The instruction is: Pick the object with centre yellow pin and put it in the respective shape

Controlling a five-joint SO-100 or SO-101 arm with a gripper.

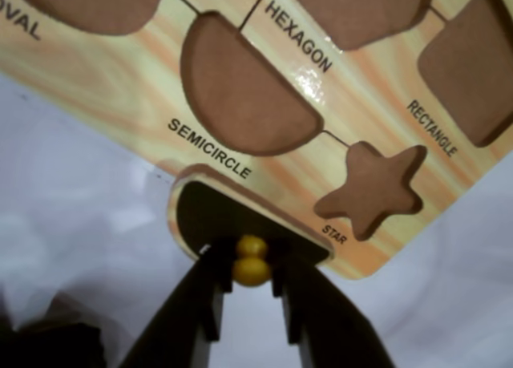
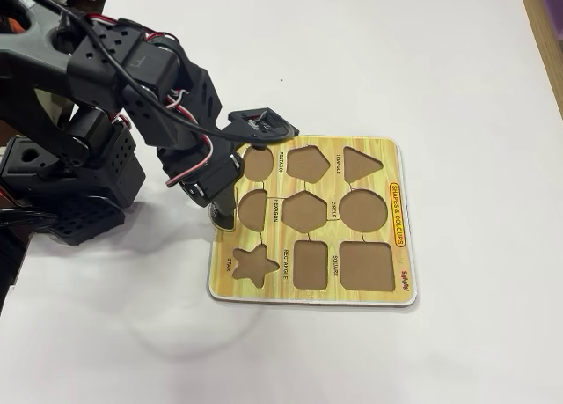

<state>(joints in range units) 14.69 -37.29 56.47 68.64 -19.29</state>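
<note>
One short gap remains: the tool (image 1: 251, 265) pinches the piece (image 1: 210, 213) by its yellow knob (image 1: 251, 260), piece overlapping the board (image 1: 120, 79) edge, semicircle cutout (image 1: 244, 95) just ahead, flat sides roughly parallel.

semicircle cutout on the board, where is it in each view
Wrist view: the semicircle cutout is upper centre, above its SEMICIRCLE label, up-left of the star cutout.
Fixed view: the semicircle cutout is in the board's left column, middle row, right beside the end effector.
Shared landmark: the star cutout, next to it along the board's edge in both.
</note>
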